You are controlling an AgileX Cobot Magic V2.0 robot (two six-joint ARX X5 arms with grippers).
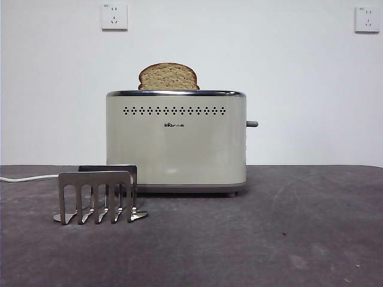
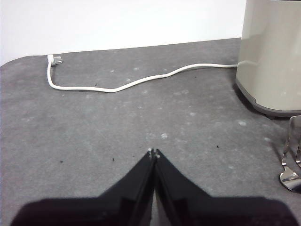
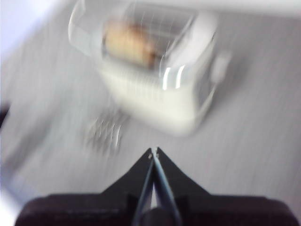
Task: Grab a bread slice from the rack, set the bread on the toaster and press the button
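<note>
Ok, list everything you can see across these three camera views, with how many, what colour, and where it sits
slice of bread: one, tan with dark crust, standing in the toaster's top slot, upper part showing
toaster: one, cream with chrome rim, on the table, behind the rack
button: one, dark grey, sticking out of the toaster's narrow side wall
rack: one, steel, empty, on the table in front of the toaster
power cord: one, white, lying across the table, plug end loose
table: one, dark grey
wall sockets: two, white, high on the wall
left end effector: black, jaws together, low over bare table
right end effector: black, jaws together, high over the table in front of the toaster, view blurred
</note>
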